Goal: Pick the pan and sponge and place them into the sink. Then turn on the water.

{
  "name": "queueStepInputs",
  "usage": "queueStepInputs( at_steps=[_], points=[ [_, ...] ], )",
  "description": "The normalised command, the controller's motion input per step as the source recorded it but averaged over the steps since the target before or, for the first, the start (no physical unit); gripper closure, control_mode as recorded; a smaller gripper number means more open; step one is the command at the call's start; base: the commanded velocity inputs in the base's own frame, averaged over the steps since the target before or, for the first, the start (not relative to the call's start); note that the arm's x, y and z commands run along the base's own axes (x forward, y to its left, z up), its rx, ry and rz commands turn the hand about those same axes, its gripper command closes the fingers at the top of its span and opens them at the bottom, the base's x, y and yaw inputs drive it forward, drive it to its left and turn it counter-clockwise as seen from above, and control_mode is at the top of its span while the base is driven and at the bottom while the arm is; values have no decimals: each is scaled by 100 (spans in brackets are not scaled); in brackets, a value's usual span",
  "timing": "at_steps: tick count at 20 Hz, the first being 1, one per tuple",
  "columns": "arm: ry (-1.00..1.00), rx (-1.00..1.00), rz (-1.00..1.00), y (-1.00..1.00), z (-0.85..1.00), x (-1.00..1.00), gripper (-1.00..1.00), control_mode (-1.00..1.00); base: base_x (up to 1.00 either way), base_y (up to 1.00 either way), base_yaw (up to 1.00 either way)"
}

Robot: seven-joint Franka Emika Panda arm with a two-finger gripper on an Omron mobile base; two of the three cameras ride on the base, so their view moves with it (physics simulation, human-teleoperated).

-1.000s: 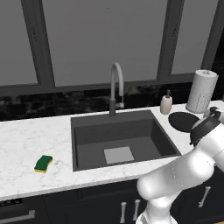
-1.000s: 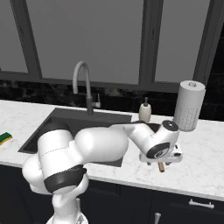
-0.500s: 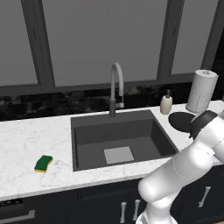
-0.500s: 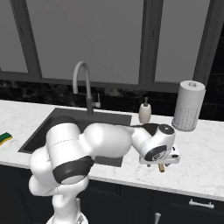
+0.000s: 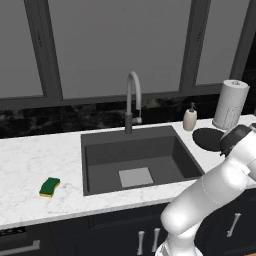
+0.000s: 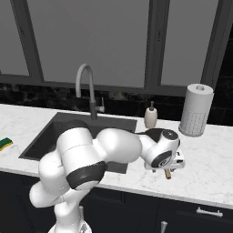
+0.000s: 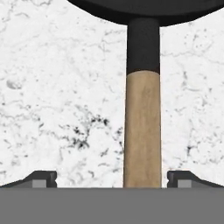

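Pan handle lies off-centre between the claw's released tips, near the right one, on the counter; closing too near its end could let the pan tip.

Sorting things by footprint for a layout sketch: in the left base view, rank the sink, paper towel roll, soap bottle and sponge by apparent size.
1. sink
2. paper towel roll
3. soap bottle and sponge look alike; unranked.

Base views flanking sink; hand close overhead.

Arm folded low to the right; gripper down (jaws wide).
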Motion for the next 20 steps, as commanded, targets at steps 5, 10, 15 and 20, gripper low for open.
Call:
queueStepInputs(
  at_steps=[5, 10, 15, 20],
  points=[
    [0, -5, 0, 0, -6, 8, 100, -100, 0, 0, 0],
    [0, -7, 0, 0, -17, 0, 100, -100, 0, 0, 0],
    [0, -5, 0, 2, -34, 0, 100, -100, 0, 0, 0],
    [-10, 0, 0, 0, -10, 0, 100, -100, 0, 0, 0]
  ],
)
